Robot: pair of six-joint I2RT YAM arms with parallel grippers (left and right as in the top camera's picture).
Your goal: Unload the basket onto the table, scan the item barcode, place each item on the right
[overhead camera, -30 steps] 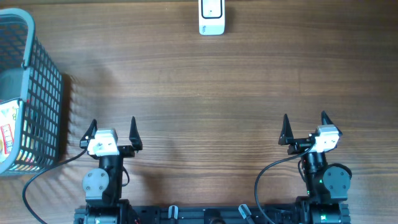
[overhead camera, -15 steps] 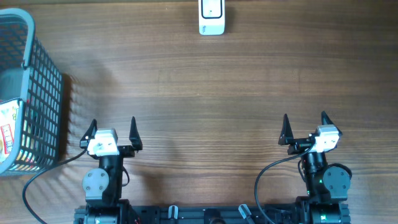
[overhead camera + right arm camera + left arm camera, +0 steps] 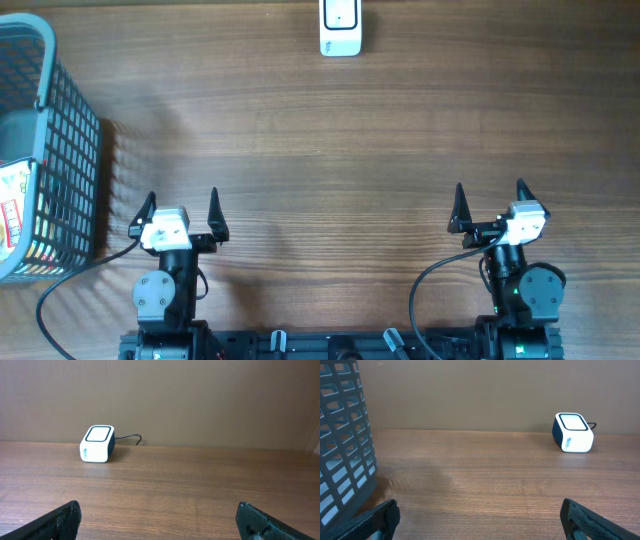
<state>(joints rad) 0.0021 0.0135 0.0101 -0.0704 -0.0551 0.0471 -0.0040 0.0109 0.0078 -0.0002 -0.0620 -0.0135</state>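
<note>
A white barcode scanner (image 3: 340, 27) with a dark window on top stands at the table's far edge; it also shows in the left wrist view as the scanner (image 3: 573, 433) and in the right wrist view as the scanner (image 3: 97, 443). An item (image 3: 12, 205) with red and white print lies inside the grey basket (image 3: 70, 150) at the far left. My left gripper (image 3: 180, 212) is open near the front edge, right of the basket. My right gripper (image 3: 490, 205) is open at the front right. Nothing is between either pair of fingers.
The basket's mesh wall (image 3: 342, 440) fills the left side of the left wrist view. A black cable (image 3: 129, 438) runs from the scanner toward the back wall. Bare wooden tabletop (image 3: 330, 170) lies between the grippers and the scanner.
</note>
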